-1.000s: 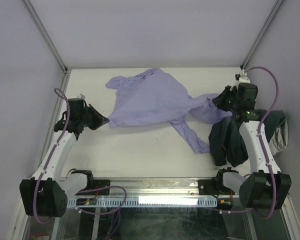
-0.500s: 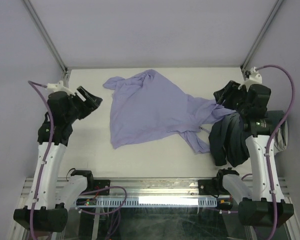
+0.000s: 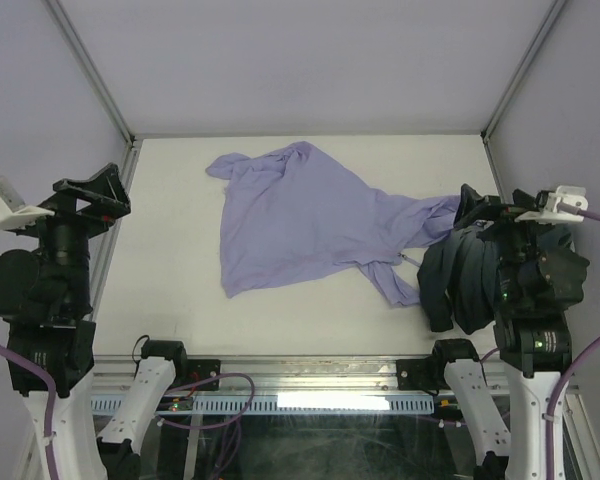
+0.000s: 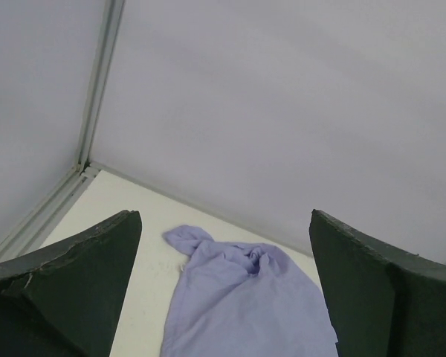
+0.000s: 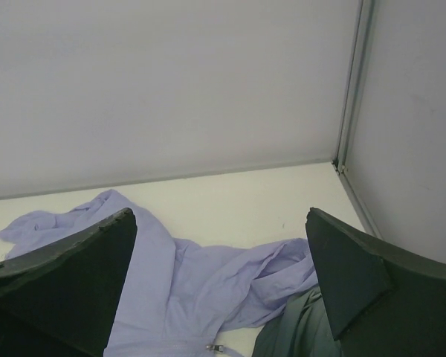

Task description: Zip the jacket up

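Observation:
The lavender jacket [image 3: 300, 215] lies crumpled and spread on the white table, one sleeve reaching right. It also shows in the left wrist view [image 4: 238, 297] and the right wrist view [image 5: 208, 290], where a small metal zipper pull [image 5: 212, 347] lies at its near edge. My left gripper [image 3: 90, 190] is raised high at the left, well off the jacket, open with nothing between its fingers [image 4: 223, 216]. My right gripper [image 3: 477, 208] hangs above the table's right side, open and empty too [image 5: 220, 214].
A dark grey-green bunched garment [image 3: 455, 285] lies at the right edge, touching the jacket's sleeve end [image 5: 297, 327]. Grey walls and metal corner posts [image 3: 500, 110] enclose the table [image 3: 180, 300] on three sides.
Both grippers opened and let go of the jacket. Both arms pulled back and rose away from it. The jacket's left edge settled flatter on the table.

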Controlling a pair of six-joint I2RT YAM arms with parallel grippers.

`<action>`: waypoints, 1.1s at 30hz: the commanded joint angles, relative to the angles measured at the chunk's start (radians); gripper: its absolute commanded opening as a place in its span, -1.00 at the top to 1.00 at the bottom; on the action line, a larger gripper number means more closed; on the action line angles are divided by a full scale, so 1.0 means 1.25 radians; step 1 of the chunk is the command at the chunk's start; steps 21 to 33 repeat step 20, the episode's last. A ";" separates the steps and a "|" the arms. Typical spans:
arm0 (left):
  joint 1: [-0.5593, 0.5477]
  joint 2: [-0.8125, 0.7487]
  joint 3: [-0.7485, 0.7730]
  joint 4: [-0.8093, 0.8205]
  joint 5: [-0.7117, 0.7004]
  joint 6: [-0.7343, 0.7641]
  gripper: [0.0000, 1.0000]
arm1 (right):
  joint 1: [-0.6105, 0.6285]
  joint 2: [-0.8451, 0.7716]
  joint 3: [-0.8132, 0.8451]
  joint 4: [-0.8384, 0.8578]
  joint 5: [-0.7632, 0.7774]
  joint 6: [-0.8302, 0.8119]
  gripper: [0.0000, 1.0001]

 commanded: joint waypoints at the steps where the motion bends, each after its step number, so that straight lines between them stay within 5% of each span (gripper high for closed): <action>1: 0.003 -0.034 -0.059 0.049 -0.093 0.022 -0.98 | 0.005 -0.053 -0.064 0.119 0.033 -0.029 -0.99; 7: 0.003 -0.086 -0.173 0.122 -0.098 -0.065 -0.98 | 0.005 -0.072 -0.093 0.149 0.021 -0.010 -0.99; 33: 0.002 -0.058 -0.190 0.141 -0.067 -0.075 -0.98 | 0.004 -0.051 -0.072 0.138 -0.014 -0.031 -0.99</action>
